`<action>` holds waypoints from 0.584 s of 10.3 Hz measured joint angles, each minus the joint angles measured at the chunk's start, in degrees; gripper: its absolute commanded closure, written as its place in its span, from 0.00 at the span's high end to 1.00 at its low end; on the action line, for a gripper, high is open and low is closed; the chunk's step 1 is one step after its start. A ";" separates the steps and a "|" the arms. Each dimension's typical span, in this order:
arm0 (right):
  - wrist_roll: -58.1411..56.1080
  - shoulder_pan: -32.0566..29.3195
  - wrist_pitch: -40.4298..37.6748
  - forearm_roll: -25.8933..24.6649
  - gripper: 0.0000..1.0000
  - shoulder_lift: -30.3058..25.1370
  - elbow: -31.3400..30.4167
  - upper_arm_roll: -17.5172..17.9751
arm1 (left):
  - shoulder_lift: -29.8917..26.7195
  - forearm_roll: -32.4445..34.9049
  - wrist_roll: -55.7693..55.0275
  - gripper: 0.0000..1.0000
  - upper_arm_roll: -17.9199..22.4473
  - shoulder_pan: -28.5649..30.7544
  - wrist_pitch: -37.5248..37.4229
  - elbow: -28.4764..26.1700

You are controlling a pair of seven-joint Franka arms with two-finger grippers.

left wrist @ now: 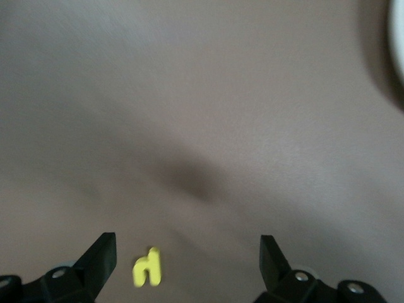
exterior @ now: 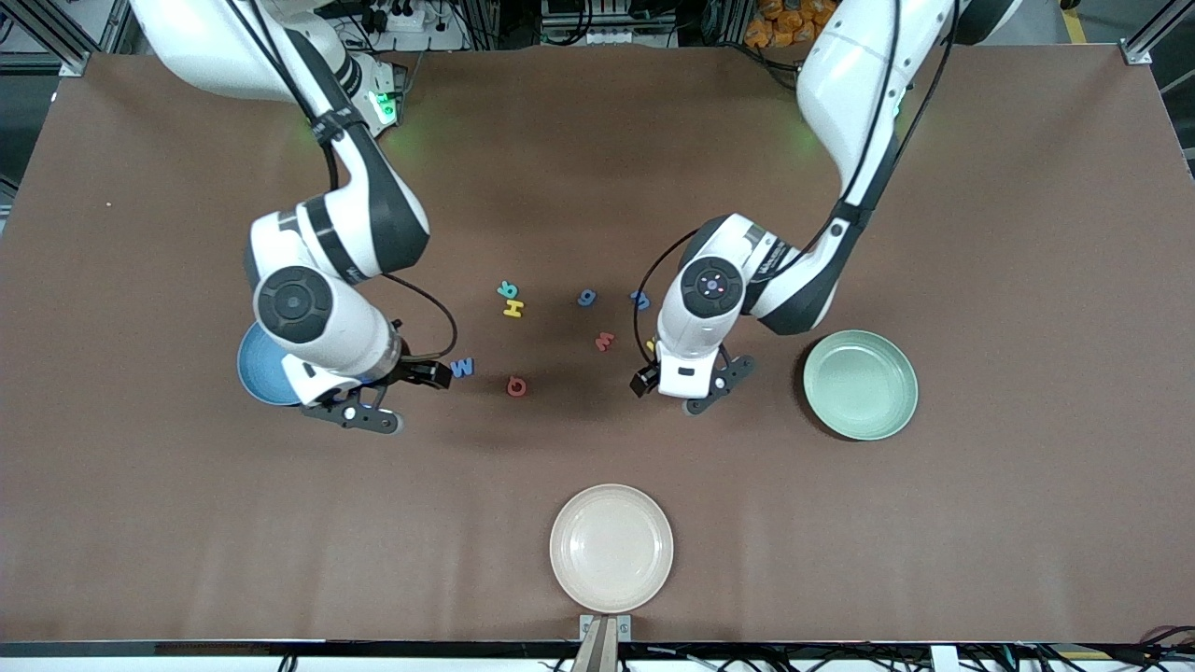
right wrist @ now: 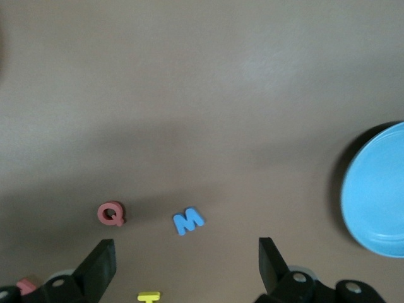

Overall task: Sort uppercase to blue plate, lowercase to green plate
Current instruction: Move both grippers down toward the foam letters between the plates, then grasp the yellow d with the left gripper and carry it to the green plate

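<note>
The blue plate [exterior: 254,369] sat at the right arm's end of the table, partly under the right gripper [right wrist: 186,265]. Its fingers were spread wide and held nothing. The blue M [exterior: 462,368] lay just beside it, with the red Q [exterior: 515,385] next. The left gripper [left wrist: 188,262] hung wide open and empty too, right over the small yellow letter [left wrist: 148,267]. The green plate [exterior: 860,385] sat close by, toward the left arm's end.
</note>
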 measured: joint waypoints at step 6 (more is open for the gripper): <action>16.77 5.30 11.64 0.27 1.00 6.65 0.06 0.02 | 2.93 2.77 -6.47 1.00 0.01 -2.52 1.53 -1.29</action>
